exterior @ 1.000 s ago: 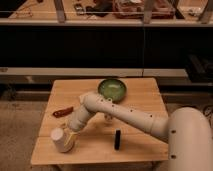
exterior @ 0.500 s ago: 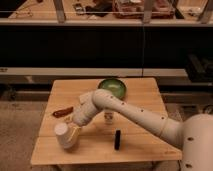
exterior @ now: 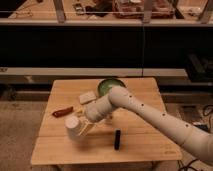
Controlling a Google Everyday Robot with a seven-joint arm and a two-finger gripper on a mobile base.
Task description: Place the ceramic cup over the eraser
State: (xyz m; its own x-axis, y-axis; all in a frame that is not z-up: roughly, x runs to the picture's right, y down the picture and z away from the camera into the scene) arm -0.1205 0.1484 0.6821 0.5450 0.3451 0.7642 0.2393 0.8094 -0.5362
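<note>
The white ceramic cup (exterior: 73,127) is held tilted just above the front left part of the wooden table (exterior: 145,107). My gripper (exterior: 86,126) is shut on the cup's right side, at the end of the white arm reaching in from the right. The black eraser (exterior: 117,139) lies on the table near the front edge, to the right of the cup and apart from it.
A green bowl (exterior: 110,86) stands at the back of the table, partly behind my arm. A pale flat block (exterior: 87,97) lies to its left. A red chili-shaped thing (exterior: 62,112) lies at the left, just behind the cup.
My gripper has carried the cup up and to the right, from the front left corner toward the eraser. The eraser has not moved.
</note>
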